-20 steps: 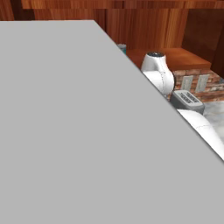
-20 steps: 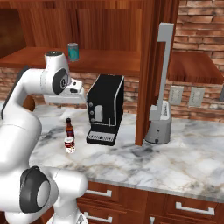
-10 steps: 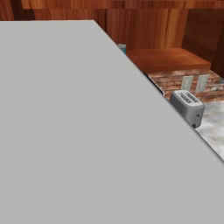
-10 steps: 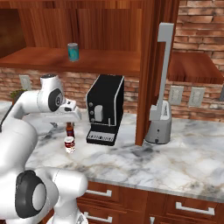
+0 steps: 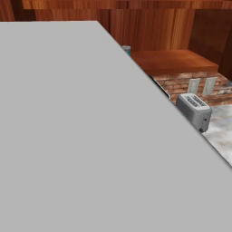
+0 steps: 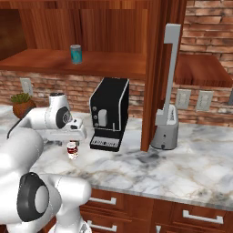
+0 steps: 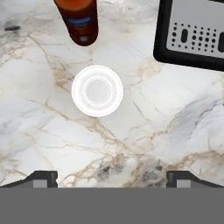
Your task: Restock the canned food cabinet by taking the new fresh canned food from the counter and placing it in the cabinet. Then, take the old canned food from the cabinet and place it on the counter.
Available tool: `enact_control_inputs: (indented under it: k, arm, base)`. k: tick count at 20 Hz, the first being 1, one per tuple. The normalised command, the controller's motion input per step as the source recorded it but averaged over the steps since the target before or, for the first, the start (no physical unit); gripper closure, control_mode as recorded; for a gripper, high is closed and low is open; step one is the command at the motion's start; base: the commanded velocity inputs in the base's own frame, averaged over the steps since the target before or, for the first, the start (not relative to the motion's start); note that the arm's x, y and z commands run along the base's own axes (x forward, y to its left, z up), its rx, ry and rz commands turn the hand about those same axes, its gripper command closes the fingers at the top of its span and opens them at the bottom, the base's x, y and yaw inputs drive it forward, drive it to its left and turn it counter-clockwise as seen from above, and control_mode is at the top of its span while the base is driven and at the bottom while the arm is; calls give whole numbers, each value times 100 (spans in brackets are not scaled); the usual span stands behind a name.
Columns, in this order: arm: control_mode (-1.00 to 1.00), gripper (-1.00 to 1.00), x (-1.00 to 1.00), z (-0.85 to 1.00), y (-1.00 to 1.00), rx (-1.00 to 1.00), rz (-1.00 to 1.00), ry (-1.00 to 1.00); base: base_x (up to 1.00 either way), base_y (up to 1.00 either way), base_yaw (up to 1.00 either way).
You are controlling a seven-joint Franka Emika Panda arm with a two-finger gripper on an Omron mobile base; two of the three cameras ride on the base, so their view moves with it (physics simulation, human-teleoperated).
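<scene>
Hand view looks straight down on the new fresh canned food (image 7: 97,90): a round silvery-white lid with concentric rings, standing upright on the pale marbled desk (image 7: 52,144). Its red and white label shows from the side in the right base view (image 6: 72,150), where the tin sits just below the gripper (image 6: 73,136), left of the black coffee machine (image 6: 108,113). The jaws are spread wide, the two dark fingertips (image 7: 41,178) well apart at either side, with the tin lying between and ahead of them, not touched. A dark brown bottle (image 7: 79,21) stands just beyond the tin, and the coffee machine's drip tray (image 7: 192,37) lies to one side. The old canned food (image 6: 76,53), teal with a pale rim, stands on the cabinet (image 6: 91,63) shelf above. A second ago the arm was raised near shelf height; it has since swung down over the desk, so the tin now sits under the hand.
</scene>
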Motion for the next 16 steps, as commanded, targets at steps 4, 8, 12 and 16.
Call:
enact_control_inputs:
  k: [4,8,12,16]
  arm:
    - [-100,-100,2,-31,5,0,0,2]
    - [-100,-100,5,-24,3,0,0,0]
    - [-100,-100,3,-24,5,0,0,0]
    - [-100,-100,11,-26,9,0,0,0]
  base:
    - [0,0,0]
    - [0,0,0]
    - [0,0,0]
    - [0,0,0]
